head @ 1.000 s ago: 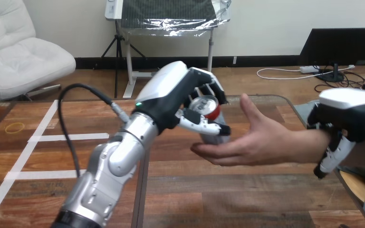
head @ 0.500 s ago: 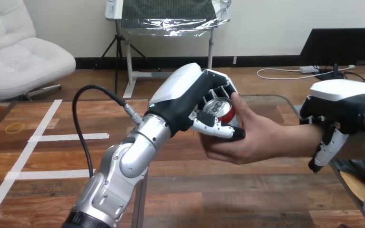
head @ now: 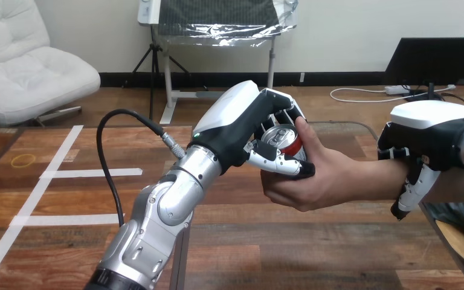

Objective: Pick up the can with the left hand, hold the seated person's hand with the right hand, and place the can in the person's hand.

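Observation:
A red can with a silver top is held above the wooden table near the middle of the head view. My left hand is shut on it, fingers round the far side and thumb across the front. The person's hand comes in from the right and cups the can from below and the right, its thumb against the can's rim. My right hand lies over the person's wrist at the right edge, its thumb hanging down the near side and clasping the wrist.
White tape lines cross the table's left part, and a yellow ring lies near the far left. The table's right edge runs just under the person's forearm.
My left hand has carried the can to the right into the person's palm. The person's fingers, flat before, have curled round the can. My right hand has stayed on the wrist.

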Robot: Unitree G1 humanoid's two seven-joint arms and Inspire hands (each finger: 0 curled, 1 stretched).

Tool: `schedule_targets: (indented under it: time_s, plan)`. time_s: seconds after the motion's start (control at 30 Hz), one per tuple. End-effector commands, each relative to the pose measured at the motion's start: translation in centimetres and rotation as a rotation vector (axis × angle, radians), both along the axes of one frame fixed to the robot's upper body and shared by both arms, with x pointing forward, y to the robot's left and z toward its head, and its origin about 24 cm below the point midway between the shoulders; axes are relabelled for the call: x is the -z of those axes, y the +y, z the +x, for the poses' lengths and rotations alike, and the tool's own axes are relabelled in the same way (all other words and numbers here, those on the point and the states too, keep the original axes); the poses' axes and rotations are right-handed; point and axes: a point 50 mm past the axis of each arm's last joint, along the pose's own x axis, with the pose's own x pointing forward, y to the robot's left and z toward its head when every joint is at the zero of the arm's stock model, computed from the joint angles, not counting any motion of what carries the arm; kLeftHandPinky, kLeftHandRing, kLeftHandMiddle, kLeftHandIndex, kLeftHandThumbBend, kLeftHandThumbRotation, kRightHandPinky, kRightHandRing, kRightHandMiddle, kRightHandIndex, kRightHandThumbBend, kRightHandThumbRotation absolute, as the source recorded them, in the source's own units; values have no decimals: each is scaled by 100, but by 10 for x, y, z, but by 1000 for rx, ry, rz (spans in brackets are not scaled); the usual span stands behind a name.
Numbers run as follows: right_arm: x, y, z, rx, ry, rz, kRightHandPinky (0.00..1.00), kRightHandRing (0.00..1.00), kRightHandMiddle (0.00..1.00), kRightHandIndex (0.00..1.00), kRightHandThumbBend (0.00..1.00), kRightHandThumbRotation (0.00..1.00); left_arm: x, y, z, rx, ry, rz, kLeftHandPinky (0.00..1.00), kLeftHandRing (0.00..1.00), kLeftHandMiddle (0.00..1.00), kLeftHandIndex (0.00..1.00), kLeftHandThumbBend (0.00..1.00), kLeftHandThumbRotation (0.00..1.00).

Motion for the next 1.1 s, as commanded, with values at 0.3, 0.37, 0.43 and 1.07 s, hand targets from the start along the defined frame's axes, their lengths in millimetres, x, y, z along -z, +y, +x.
schedule_targets:
  time_s: [0.3,0.37,0.43,1.07]
  plan:
    - [-54,16,10,-75,-218,-13,23,32,43,46,76,0,-24,-48,-8,131,-62,-52,36,41,47,48,59,0]
    - [-54,17,10,-78,-218,-12,23,32,42,46,77,0,-23,-50,-10,135,-62,-52,36,41,47,48,59,0]
    - [-53,17,10,-80,-218,-12,23,32,42,46,77,0,-22,-52,-11,140,-63,-53,36,41,47,48,59,0]
    - [-50,14,8,-43,-190,24,20,27,38,50,75,0,-15,-52,-13,154,-44,-43,34,39,46,47,57,0]
